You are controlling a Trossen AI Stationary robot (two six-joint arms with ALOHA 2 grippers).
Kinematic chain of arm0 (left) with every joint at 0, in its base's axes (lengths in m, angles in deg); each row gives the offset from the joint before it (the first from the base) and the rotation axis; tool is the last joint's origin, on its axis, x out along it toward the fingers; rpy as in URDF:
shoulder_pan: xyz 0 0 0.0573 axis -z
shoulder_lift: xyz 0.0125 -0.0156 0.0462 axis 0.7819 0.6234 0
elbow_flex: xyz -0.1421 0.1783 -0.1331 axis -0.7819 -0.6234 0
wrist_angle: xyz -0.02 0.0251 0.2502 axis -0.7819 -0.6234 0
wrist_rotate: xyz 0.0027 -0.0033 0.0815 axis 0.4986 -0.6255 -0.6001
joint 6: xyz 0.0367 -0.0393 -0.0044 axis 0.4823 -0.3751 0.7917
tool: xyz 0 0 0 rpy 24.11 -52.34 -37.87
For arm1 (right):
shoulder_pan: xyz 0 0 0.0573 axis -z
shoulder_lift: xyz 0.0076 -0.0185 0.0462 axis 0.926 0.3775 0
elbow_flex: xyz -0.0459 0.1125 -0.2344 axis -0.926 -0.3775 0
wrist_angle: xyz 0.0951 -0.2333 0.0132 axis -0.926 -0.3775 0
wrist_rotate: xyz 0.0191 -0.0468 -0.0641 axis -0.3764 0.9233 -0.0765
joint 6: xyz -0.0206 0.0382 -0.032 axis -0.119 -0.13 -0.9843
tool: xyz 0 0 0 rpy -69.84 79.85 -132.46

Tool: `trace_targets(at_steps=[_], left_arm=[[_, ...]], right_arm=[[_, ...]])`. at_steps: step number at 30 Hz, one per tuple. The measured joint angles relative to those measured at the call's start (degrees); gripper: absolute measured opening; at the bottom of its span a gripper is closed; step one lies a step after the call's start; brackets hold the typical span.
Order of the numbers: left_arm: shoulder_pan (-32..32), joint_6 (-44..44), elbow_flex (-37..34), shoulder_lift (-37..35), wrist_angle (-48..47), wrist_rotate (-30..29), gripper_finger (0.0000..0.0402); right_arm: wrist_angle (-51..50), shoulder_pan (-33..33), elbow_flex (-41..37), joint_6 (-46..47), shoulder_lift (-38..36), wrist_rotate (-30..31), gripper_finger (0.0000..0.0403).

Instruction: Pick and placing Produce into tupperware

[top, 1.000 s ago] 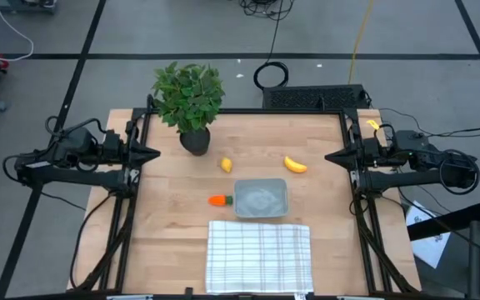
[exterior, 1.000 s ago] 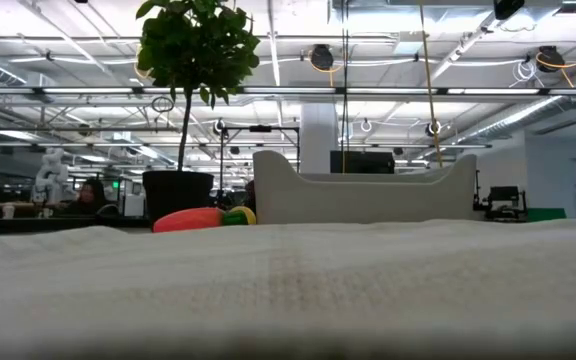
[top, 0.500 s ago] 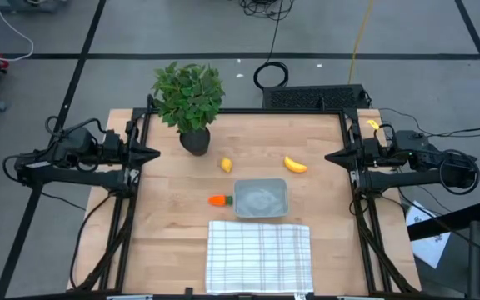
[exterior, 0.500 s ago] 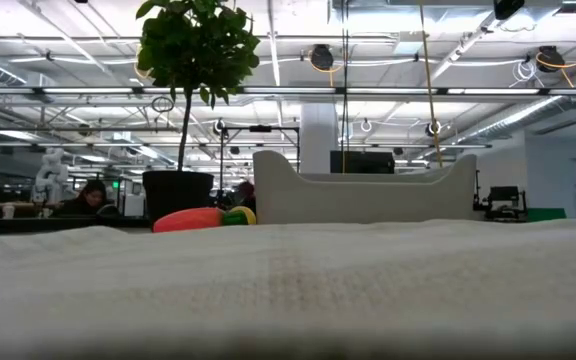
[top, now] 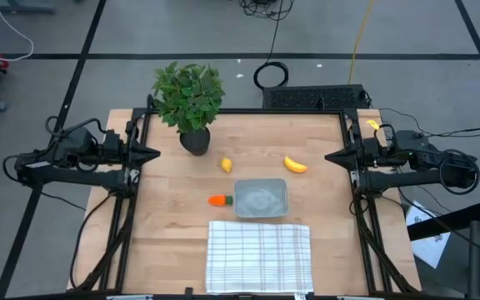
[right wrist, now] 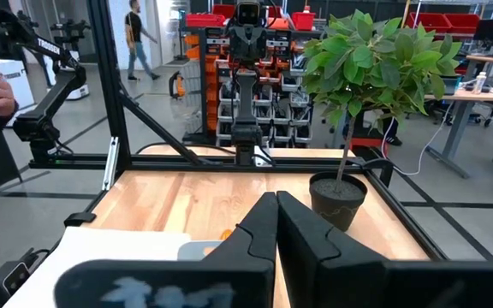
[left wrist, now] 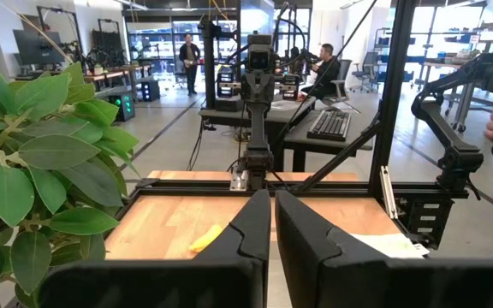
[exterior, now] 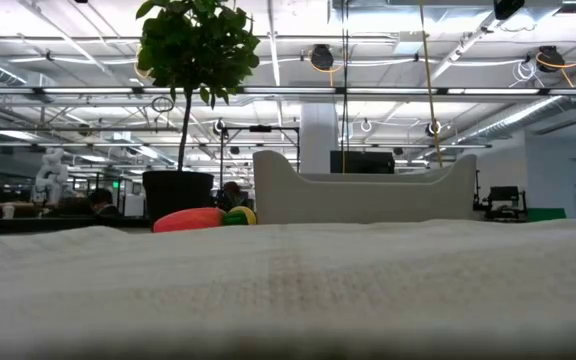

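The orange carrot [top: 217,200] lies on the wood against the left wall of the translucent grey tupperware [top: 262,198]; it also shows in the low view as the carrot [exterior: 193,219] beside the tupperware [exterior: 363,195]. The small yellow lemon [top: 227,164] and the curved banana [top: 295,165] lie farther back on the table. My left gripper [top: 157,154] waits shut at the table's left edge, level, pointing right; its wrist view shows the shut gripper [left wrist: 272,214] and the banana [left wrist: 205,239]. My right gripper [top: 327,156] waits shut at the right edge, seen as the gripper [right wrist: 276,214].
A leafy potted plant [top: 188,100] stands at the far left of the table. A white grid-striped cloth [top: 259,256] lies at the near edge, in front of the tupperware. Black frame rails run along the table's sides. People move in the room beyond.
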Motion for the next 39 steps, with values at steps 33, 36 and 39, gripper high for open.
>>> trace_targets(at_steps=[33,36,39], left_arm=[[1.0,6.4,0.0,10.2,3.7,-11.0,0.0005],[1.7,6.2,0.0,8.0,3.4,-12.9,0.0005],[2.7,5.3,-0.5,5.0,2.8,-13.8,0.0002]], right_arm=[[8.5,0.0,-5.0,-0.9,-0.7,0.0,0.0],[11.7,0.0,-8.1,-0.9,-2.2,0.0,0.0],[13.1,-0.1,-10.4,-0.8,-4.4,-0.1,0.0]])
